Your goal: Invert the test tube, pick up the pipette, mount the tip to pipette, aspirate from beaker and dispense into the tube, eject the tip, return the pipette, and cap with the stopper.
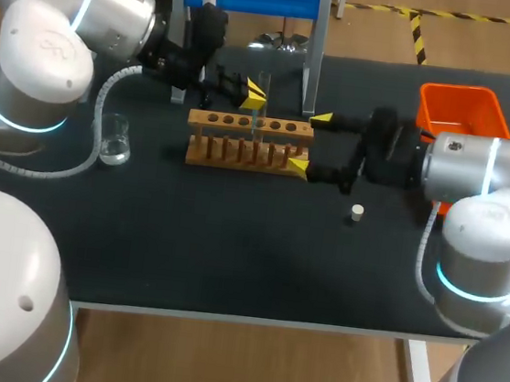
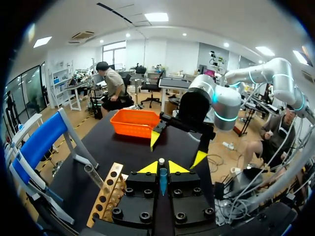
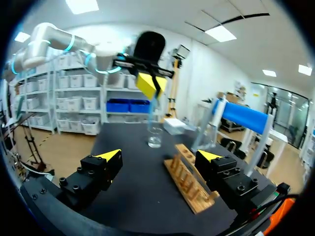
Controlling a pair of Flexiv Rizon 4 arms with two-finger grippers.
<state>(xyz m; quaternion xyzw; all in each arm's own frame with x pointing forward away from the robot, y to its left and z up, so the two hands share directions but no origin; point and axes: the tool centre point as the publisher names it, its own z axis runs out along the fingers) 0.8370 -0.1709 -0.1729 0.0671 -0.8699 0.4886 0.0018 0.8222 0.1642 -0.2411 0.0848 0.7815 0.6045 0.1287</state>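
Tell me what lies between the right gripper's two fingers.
The near end of the wooden rack lies there, flanked by the open right gripper. Both the right wrist view and the head view show it.

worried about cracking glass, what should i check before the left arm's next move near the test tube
1. Blue pipette part clamped in left gripper: ok.
2. Tube in a hole of the wooden rack: ok.
3. Right gripper open, straddling the rack's end: ok.
4. Small white stopper on black table, apart from both arms: ok.
5. Clear glass beaker upright, away from rack: ok.
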